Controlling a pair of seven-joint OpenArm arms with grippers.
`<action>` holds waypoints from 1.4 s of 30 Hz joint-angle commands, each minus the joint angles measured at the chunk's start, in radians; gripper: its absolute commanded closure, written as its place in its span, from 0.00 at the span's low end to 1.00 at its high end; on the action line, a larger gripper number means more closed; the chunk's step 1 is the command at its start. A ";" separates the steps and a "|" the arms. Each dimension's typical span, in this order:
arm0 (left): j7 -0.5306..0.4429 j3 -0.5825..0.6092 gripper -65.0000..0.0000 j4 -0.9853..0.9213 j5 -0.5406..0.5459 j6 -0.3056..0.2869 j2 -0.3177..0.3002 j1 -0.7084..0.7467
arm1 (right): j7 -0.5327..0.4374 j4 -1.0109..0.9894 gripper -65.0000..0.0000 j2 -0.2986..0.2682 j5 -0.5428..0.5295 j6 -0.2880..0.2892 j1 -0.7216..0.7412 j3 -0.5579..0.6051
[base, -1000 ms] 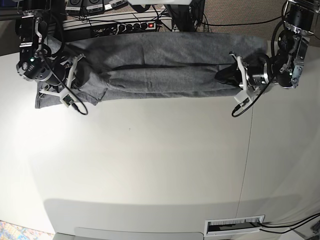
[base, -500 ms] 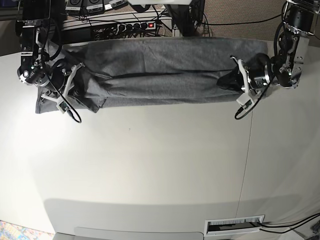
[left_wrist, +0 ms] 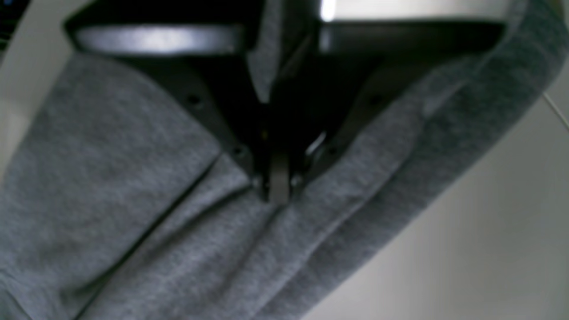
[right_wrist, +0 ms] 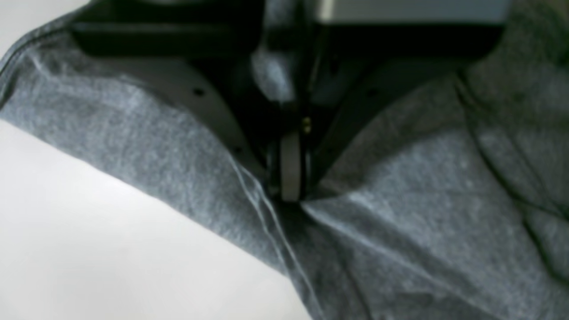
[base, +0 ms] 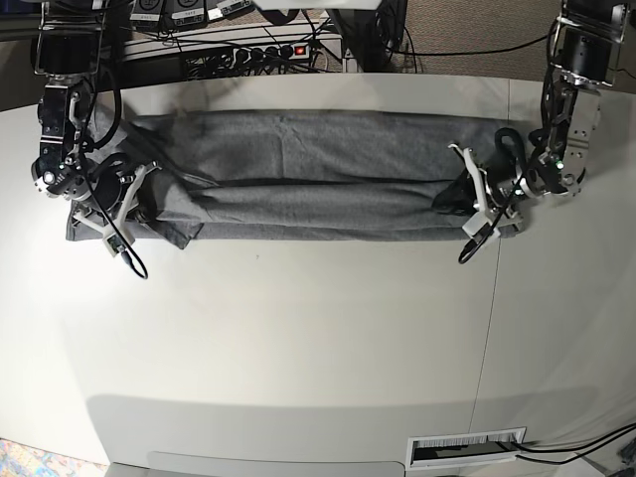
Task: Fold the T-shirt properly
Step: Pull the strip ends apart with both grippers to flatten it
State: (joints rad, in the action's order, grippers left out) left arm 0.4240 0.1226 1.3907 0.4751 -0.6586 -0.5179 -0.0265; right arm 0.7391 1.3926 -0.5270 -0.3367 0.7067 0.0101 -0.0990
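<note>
A: Start with the base view. Where is the shirt?

B: The grey shirt (base: 298, 179) lies in a long band across the far part of the white desk (base: 298, 348), doubled lengthwise, with one arm at each end. The right tool (base: 127, 204) sits at the end on this view's left, the left tool (base: 475, 204) at the opposite end. A power strip (base: 268, 50) and cables lie behind the desk.

A: And the left wrist view?

B: The left tool (left_wrist: 279, 189) has its fingers pressed together on a ridge of shirt (left_wrist: 133, 200). Cloth fans out from the pinch in creases, and bare desk (left_wrist: 489, 222) shows beside the hem.

A: The right wrist view?

B: Much the same. The right tool (right_wrist: 291, 184) is pinching a fold of shirt (right_wrist: 422, 200) close to its edge, with desk (right_wrist: 89, 244) showing just beside it.

A: What might go wrong?

B: My guess is uneven pulling. If one arm travels further than the other, the folded edge would land skewed. Each pinch looks small, so a thin layer could slip free and leave that end bunched. Dragging low over the desk could also roll the under layer into wrinkles.
</note>
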 commanded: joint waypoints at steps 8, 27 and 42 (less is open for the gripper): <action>0.004 -0.008 1.00 -0.018 0.018 0.015 0.002 -0.080 | -0.026 0.004 1.00 0.025 0.024 -0.009 0.063 -0.006; 0.577 -0.195 0.59 -0.016 0.496 0.201 -0.169 -0.179 | -0.043 0.004 1.00 0.026 0.069 -0.009 0.068 -0.006; 0.661 -0.217 0.50 -0.019 0.567 0.218 -0.183 -0.098 | -0.032 0.004 1.00 0.026 0.069 -0.009 0.068 -0.006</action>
State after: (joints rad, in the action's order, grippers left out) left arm 1.0992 -0.0860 1.3590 1.0237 -0.4442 -0.6785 -0.1062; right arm 0.7246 1.3853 -0.4820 -0.2604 0.7006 0.0582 -0.0986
